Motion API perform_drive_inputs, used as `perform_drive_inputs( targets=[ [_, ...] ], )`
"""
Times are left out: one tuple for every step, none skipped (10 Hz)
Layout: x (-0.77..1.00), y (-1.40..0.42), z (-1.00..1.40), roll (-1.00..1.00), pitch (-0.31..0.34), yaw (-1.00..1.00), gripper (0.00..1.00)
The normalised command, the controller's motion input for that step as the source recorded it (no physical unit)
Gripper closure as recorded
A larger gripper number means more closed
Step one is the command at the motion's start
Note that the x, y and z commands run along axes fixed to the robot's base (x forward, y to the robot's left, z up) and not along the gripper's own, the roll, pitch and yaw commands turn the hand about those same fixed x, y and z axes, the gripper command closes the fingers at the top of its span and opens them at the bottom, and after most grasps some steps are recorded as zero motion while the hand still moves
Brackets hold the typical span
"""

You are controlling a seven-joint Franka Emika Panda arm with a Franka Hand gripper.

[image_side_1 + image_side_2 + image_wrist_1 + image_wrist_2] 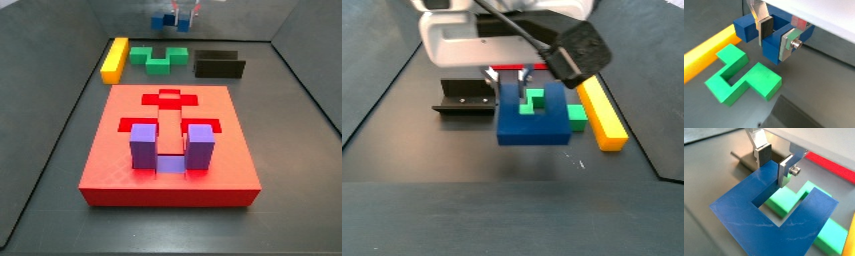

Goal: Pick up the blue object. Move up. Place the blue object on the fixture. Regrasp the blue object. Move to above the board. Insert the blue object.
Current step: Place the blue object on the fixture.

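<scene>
You see the large flat red square board point(170, 140) on the desk, well apart from the dark blue U-shaped block point(533, 118). It hangs lifted above the green block point(743, 75), end effector point(776, 164) clamped on one prong. Looks rigid, light, smooth; grip flat faces.

Wrist views close on the hand point(776, 37).

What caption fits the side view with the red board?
Gripper holds blue object above green block; purple block sits in board.
</scene>
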Motion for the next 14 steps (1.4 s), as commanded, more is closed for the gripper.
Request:
perform_drive_inputs(
  targets=[
    [0.62,-0.06,0.14,-0.93,0.000,-0.15,1.00],
    [0.51,-0.04,0.00,-1.00,-0.040,-0.15,1.00],
    [0.45,-0.03,0.00,-1.00,-0.146,-0.17,1.00],
    [0.53,0.00,0.00,-1.00,-0.083,-0.14,1.00],
    [0.57,0.00,0.05,-1.00,-0.043,-0.11,1.00],
    [0.59,0.00,0.03,-1.00,-0.034,-0.10,1.00],
    [0.58,-0.02,0.00,-1.00,-0.054,-0.09,1.00],
    [0.59,0.00,0.00,-1.00,-0.051,-0.07,1.00],
    [0.61,-0.01,0.00,-1.00,-0.040,-0.04,1.00],
    [0.59,-0.09,0.01,-0.93,-0.006,0.00,1.00],
    [0.64,-0.30,0.08,-0.68,0.000,0.00,1.00],
    [0.65,-0.29,0.13,-0.71,0.000,0.00,1.00],
    [0.65,-0.35,0.02,-0.65,0.000,0.00,1.00],
    [0.61,-0.34,0.00,-0.64,0.000,0.00,1.00]
  ],
)
